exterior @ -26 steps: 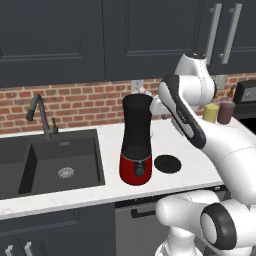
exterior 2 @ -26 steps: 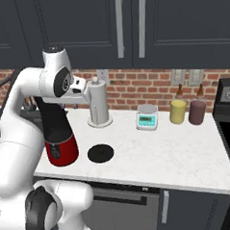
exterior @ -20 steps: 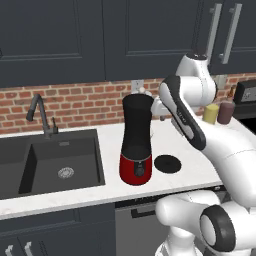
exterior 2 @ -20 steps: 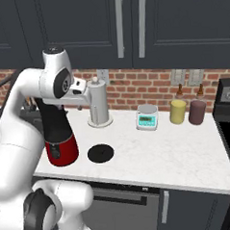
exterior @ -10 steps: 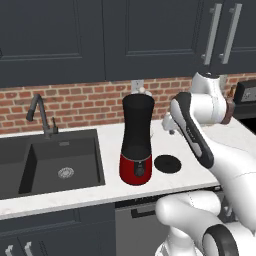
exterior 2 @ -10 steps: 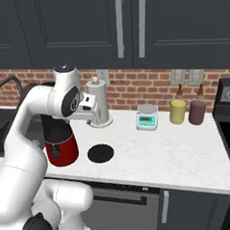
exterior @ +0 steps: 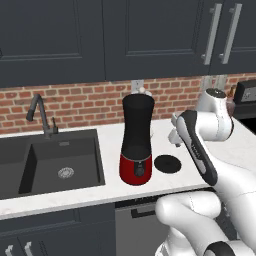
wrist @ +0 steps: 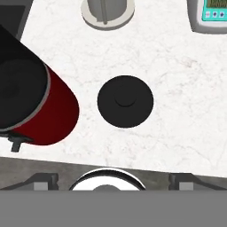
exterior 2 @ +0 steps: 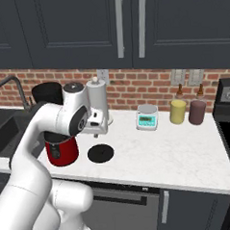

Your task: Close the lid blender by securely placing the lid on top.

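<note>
The blender stands on the white counter, a tall black jar on a glossy red base, its top uncovered. In the hand view I see the red base and the jar's lower part at the left. The lid, a flat black disc with a small centre knob, lies on the counter just right of the blender; it is also in both base views. My gripper hangs above the lid, pointing down, open with its fingers wide apart and nothing between them. The hand is well above the counter.
A paper towel holder stands behind the lid. A small scale, a yellow jar and a maroon jar line the back wall to the right. The sink and faucet lie left of the blender.
My arm has swung away from the blender's top, rightward and down, bringing the hand over the lid. Blender and lid have stayed in place.
</note>
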Controlling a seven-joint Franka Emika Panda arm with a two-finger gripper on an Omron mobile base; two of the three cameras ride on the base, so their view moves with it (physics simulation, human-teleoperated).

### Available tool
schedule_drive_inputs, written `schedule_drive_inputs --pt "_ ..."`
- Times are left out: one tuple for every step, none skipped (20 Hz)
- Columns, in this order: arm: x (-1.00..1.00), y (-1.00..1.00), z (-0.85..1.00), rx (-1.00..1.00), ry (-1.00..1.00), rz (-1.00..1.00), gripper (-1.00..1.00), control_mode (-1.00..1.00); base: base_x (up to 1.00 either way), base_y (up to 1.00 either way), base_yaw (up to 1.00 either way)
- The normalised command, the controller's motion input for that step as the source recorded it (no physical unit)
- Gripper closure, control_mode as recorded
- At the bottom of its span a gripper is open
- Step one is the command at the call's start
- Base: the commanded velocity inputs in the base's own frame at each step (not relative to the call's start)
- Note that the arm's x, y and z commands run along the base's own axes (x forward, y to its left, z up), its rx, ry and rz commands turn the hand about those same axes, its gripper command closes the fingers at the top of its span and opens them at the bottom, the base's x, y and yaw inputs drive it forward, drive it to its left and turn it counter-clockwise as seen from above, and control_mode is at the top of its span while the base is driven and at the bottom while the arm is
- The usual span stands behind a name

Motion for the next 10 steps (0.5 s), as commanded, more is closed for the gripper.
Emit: schedule_drive_inputs --pt "0.00 0.00 -0.36 0.00 0.00 0.00 -1.00 -1.00 0.00 0.00 0.00" --pt "0.00 0.00 -0.34 0.00 0.00 0.01 -1.00 -1.00 0.00 0.00 0.00" --pt "0.00 0.00 -0.36 0.00 0.00 0.01 -1.00 -1.00 0.00 0.00 0.00" --pt "0.00 0.00 -0.36 0.00 0.00 0.01 -1.00 -1.00 0.00 0.00 0.00" --pt "0.00 0.00 -0.37 0.00 0.00 0.01 -1.00 -1.00 0.00 0.00 0.00" --pt "0.00 0.00 -0.41 0.00 0.00 0.01 -1.00 -1.00 0.00 0.00 0.00" --pt "0.00 -0.01 -0.41 0.00 0.00 0.01 -1.00 -1.00 0.00 0.00 0.00" --pt "0.00 -0.05 -0.29 0.00 -0.04 0.01 -1.00 -1.00 0.00 0.00 0.00" --pt "0.00 -0.04 -0.26 0.00 -0.04 0.01 -1.00 -1.00 0.00 0.00 0.00" --pt "0.04 -0.04 -0.23 0.00 -0.03 0.01 -1.00 -1.00 0.00 0.00 0.00"
